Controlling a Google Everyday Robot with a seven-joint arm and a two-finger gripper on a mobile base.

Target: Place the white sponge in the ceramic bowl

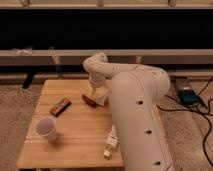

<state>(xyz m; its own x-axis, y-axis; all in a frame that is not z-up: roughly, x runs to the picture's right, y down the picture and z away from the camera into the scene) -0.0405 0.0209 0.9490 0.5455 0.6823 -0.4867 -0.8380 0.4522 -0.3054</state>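
The white sponge point(98, 94) is a cream block beside a separate dark brown object, lying near the middle of the wooden table point(75, 150). My gripper point(95, 89) hangs straight down from the bent white arm and sits right over the sponge, covering its top. It is open and does not hold the sponge. The ceramic bowl is hidden behind my arm, which crosses the table's right side.
A white paper cup point(46, 128) stands at the front left. A dark snack bar point(60, 106) lies left of the sponge. A long white labelled tube point(111, 142) lies at the front, beside my arm. Cables and a blue box point(189, 95) lie on the floor to the right.
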